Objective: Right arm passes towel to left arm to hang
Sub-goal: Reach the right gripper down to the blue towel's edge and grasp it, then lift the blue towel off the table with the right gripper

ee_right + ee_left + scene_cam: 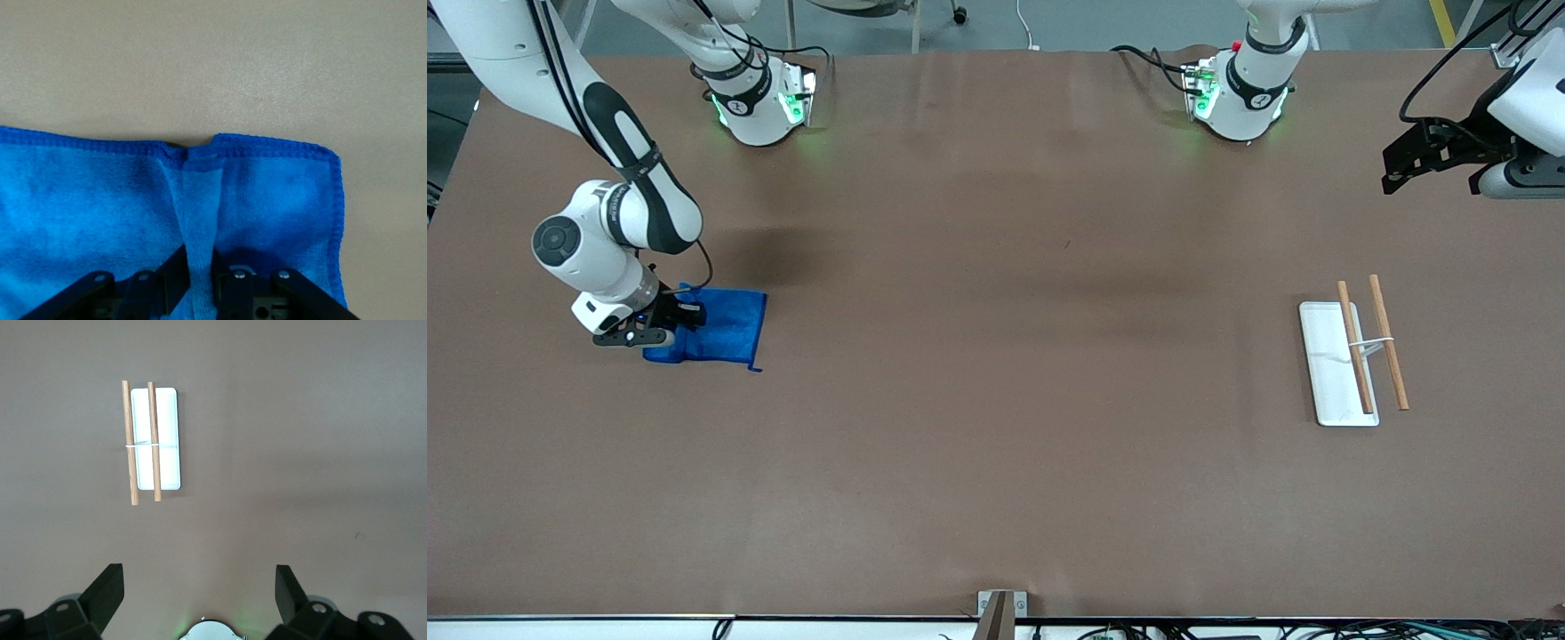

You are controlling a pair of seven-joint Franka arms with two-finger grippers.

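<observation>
The bright blue towel (725,329) lies flat on the brown table at the right arm's end. My right gripper (680,316) is down at the towel's edge and shut on a pinched-up fold of it (199,220); the rest of the cloth (280,200) rests on the table. The rack (1360,351), a white base with two wooden rods, stands at the left arm's end and shows in the left wrist view (148,440). My left gripper (1409,164) is open and empty, held high in the air above the table near its own end, and the arm waits.
The two arm bases (760,102) (1240,93) stand along the table's edge farthest from the front camera. A small bracket (1000,609) sits at the table's nearest edge. Bare brown tabletop (1014,356) lies between towel and rack.
</observation>
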